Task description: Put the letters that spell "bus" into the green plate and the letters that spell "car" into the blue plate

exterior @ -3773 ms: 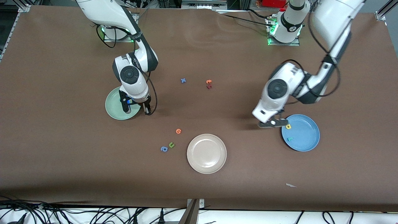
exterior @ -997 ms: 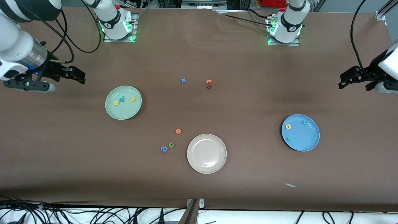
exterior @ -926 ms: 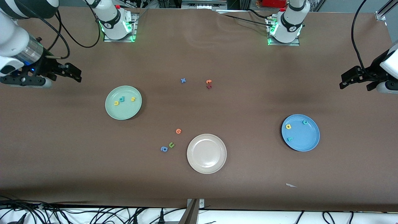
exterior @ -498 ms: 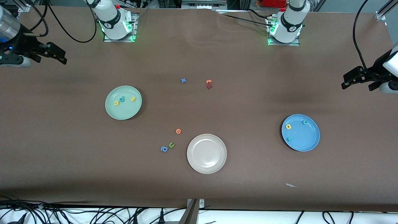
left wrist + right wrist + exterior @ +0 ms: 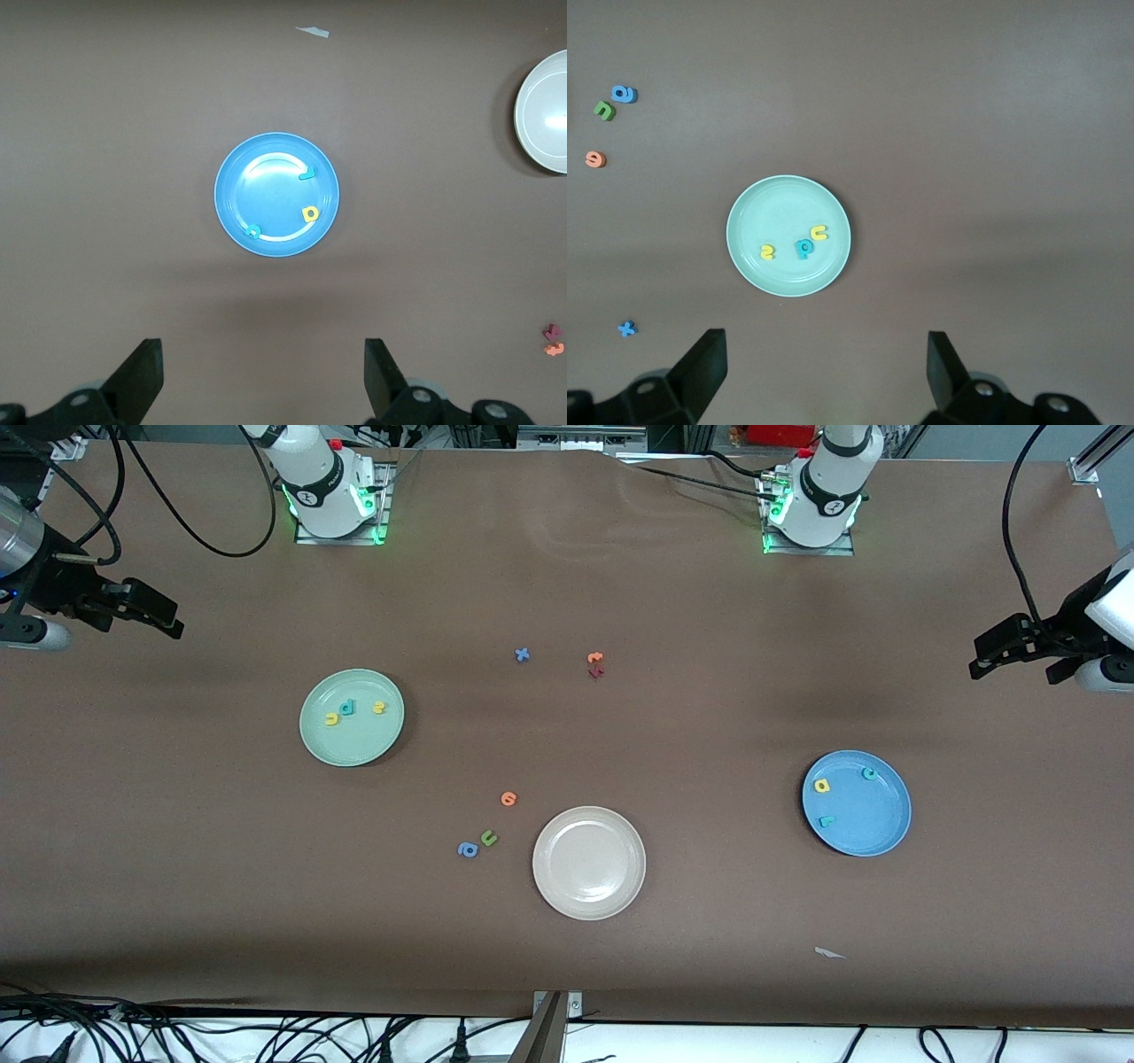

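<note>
The green plate (image 5: 352, 740) (image 5: 780, 204) holds a yellow "u" (image 5: 331, 719) (image 5: 819, 234), a teal "b" (image 5: 346, 708) (image 5: 803, 249) and a yellow "s" (image 5: 379, 708) (image 5: 767, 253). In the blue plate (image 5: 864, 828) (image 5: 266, 190) lie a yellow "a" (image 5: 822, 786) (image 5: 310, 213), a teal "c" (image 5: 870, 773) (image 5: 253, 232) and a teal "r" (image 5: 826, 821) (image 5: 307, 173). My right gripper (image 5: 168, 615) (image 5: 824, 347) hangs open and empty, high over its end of the table. The left gripper (image 5: 976, 657) (image 5: 264, 354) is likewise open and empty over the other end.
A beige plate (image 5: 589, 895) sits nearest the front camera. Beside it lie an orange round letter (image 5: 508, 799), a green "u" (image 5: 489, 837) and a blue "a" (image 5: 468, 850). Mid-table are a blue "x" (image 5: 523, 654) and two reddish letters (image 5: 595, 664). A white scrap (image 5: 828, 953) lies near the front edge.
Both arms have pulled away from the plates to the table's ends, leaving the letters in them. Over the last second the right gripper drifted toward the front; the left barely moved.
</note>
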